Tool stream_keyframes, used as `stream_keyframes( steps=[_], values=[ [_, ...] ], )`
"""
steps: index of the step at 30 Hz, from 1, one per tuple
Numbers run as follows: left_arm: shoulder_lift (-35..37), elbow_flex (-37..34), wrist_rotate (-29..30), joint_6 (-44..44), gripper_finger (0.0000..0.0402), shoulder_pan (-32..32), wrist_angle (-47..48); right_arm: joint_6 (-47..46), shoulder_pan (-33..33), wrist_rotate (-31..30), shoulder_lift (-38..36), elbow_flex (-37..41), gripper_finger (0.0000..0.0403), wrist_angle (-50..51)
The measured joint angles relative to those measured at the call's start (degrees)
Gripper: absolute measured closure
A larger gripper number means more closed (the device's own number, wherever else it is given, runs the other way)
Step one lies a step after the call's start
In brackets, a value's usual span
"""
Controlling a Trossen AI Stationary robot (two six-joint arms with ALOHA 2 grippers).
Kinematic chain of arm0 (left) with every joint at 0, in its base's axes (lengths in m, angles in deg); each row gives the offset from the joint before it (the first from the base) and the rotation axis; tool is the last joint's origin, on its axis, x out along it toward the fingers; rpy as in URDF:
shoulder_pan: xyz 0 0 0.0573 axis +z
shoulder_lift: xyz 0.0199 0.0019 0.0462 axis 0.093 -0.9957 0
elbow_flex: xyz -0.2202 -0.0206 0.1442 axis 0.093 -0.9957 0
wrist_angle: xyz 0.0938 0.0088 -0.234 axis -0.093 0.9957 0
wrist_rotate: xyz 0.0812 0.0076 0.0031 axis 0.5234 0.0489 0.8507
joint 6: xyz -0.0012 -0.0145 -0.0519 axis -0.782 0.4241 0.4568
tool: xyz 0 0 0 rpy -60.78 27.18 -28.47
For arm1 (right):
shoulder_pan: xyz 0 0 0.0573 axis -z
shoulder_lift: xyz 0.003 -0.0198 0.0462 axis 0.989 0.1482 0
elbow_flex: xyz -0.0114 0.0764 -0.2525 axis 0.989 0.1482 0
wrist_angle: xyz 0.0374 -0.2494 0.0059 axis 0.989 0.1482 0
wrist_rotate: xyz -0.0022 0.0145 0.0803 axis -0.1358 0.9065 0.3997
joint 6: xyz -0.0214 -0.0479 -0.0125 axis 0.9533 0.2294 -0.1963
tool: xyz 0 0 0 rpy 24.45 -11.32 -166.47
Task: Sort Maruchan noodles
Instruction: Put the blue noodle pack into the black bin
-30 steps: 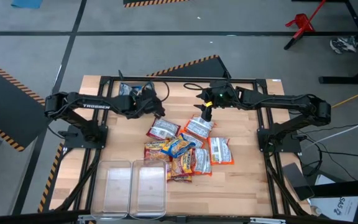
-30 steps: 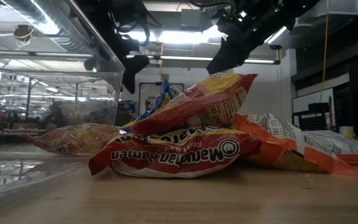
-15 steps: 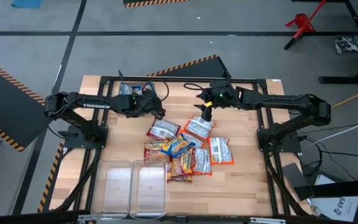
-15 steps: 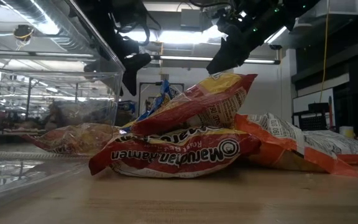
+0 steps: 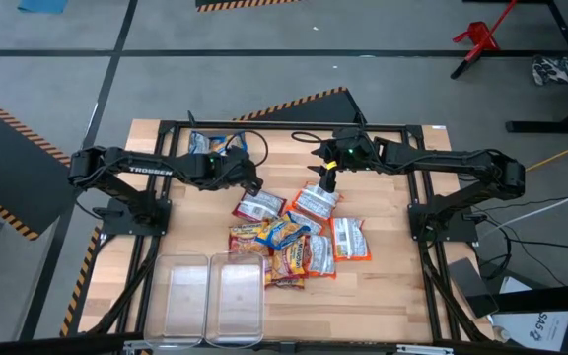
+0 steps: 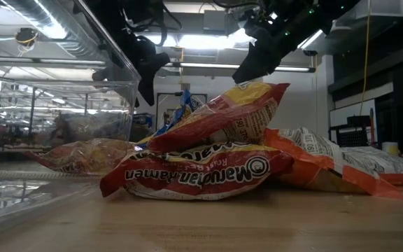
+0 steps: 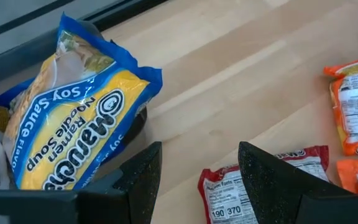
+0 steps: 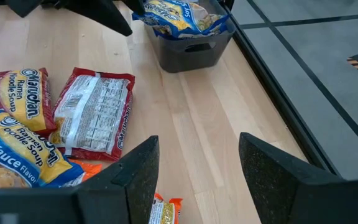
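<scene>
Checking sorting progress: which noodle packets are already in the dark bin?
The blue-and-yellow Soy Sauce Maruchan packet, propped in the dark bin at the table's far edge. Another packet sits beside it, and the rest lie in the heap on the wooden table.

I'm looking at a pale wooden bench (image 5: 383, 296) inside a black metal frame (image 5: 294, 126), with two clear plastic bins (image 5: 215, 296) sitting side by side at its near edge, and from table height one bin's wall (image 6: 54, 105) fills the left of my picture. At the far edge sits a dark tub (image 8: 194, 51). Around the bench I see grey floor with orange-and-black hazard tape (image 5: 8, 212) and a red stand (image 5: 476, 37) far off.
</scene>
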Motion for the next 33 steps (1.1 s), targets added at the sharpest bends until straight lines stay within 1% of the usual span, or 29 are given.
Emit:
stream_keyframes(
  steps=[6,10,14,18,21,25,30,33],
  values=[
    [0.0,0.0,-0.1,-0.6,0.0195,0.0,0.9,0.3,0.0,0.0,0.0,0.0,0.0196,0.0],
    [0.9,0.0,-1.6,-2.4,0.0195,0.0,0.4,1.0,0.0,0.0,0.0,0.0,0.0196,0.0],
    [2.9,0.0,-1.6,-4.7,0.0196,0.0,0.5,1.1,0.0,0.0,0.0,0.0,0.0196,0.0],
    [7.5,0.0,-1.7,-6.3,0.0195,0.0,0.0,0.9,0.0,0.0,0.0,0.0,0.0196,0.0],
    [11.0,0.0,-3.5,-9.4,0.0195,-0.1,-2.8,0.7,0.0,0.0,0.0,0.0,0.0196,-0.1],
    [14.4,0.0,-4.0,-14.3,0.0195,-1.2,-7.9,0.7,0.0,0.0,0.0,0.0,0.0196,-0.1],
    [15.0,-0.1,-4.4,-16.2,0.0196,-2.1,-9.4,0.5,0.0,0.0,0.0,0.0,0.0196,-0.1],
    [15.0,-0.1,-5.8,-16.1,0.0195,-2.8,-12.9,0.5,0.0,0.0,0.0,0.0,0.0196,-0.2]
  ],
)
